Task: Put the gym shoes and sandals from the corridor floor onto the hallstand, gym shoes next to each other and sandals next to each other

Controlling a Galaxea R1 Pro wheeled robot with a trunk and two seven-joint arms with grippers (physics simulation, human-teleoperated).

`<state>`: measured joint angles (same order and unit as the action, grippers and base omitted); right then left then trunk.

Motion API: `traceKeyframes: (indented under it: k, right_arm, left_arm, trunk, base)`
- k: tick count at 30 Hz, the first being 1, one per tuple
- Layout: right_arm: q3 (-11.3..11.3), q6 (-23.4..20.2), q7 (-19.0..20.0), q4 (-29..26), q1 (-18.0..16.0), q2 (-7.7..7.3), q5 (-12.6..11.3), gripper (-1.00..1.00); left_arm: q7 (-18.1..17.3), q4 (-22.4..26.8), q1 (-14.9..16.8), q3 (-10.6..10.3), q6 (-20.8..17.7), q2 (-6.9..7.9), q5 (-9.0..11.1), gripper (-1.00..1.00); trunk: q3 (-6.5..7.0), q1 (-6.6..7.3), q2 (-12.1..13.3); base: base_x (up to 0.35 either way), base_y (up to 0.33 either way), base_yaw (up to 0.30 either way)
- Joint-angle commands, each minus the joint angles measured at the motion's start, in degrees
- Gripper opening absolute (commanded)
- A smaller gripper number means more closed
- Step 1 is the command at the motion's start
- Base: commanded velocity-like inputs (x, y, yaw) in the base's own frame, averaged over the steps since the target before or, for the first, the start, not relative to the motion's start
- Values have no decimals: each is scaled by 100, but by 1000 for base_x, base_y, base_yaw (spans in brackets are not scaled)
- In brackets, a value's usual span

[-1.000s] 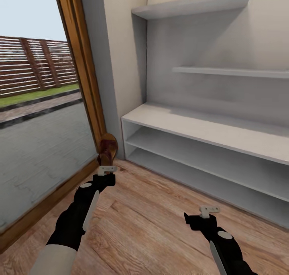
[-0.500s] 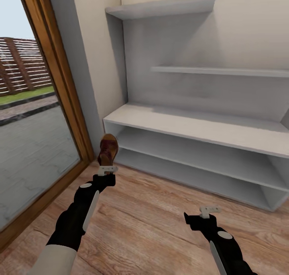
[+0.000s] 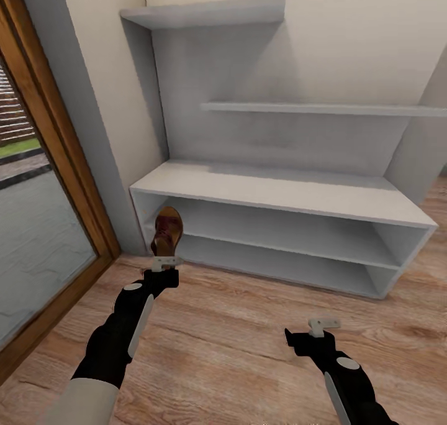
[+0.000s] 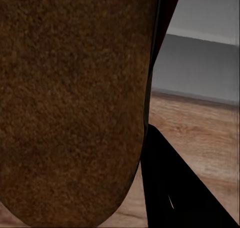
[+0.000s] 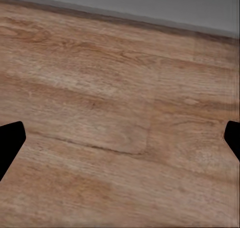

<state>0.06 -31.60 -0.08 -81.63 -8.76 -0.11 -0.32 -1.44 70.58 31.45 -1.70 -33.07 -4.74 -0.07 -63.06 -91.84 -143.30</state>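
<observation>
A dark brown sandal point(image 3: 166, 229) stands upright in my left gripper point(image 3: 165, 262), which is shut on its lower end, in front of the left end of the hallstand point(image 3: 279, 192). Up close, the sandal's brown sole point(image 4: 75, 103) covers most of the left wrist view, with one dark finger point(image 4: 175, 188) beside it. My right gripper point(image 3: 323, 327) hangs open and empty over the corridor floor point(image 3: 236, 338), which shows as bare planks point(image 5: 120, 128) between its fingertips. The hallstand's two open shelf levels and flat top are bare. The gym shoes are out of view.
A wood-framed glass door point(image 3: 49, 182) runs along the left, with a strip of wall point(image 3: 105, 114) between it and the hallstand. Two staggered shelves point(image 3: 310, 108) rise above the unit's top. Its right end point(image 3: 406, 251) stands near the picture's right edge.
The whole view has swung right, so the hallstand has shifted left and its right end now shows. Both arms hold the same pose, and the left gripper still grips the sandal.
</observation>
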Motion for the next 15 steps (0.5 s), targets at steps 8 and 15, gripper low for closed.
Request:
traceKeyframes:
  k: [8, 15]
  right_arm:
    - [3, -30, -1, -3, -3, 0, -2, 100]
    - [3, -30, -1, -4, -3, -1, -1, 100]
  left_arm:
    - [-32, 9, 2, 3, -33, -1, -19, -100]
    - [-32, 9, 2, 3, -33, -1, -19, -100]
  trunk:
    - [-5, 1, -2]
    - [-5, 1, -2]
  base:
    - [0, 0, -291]
    - [-90, 0, -291]
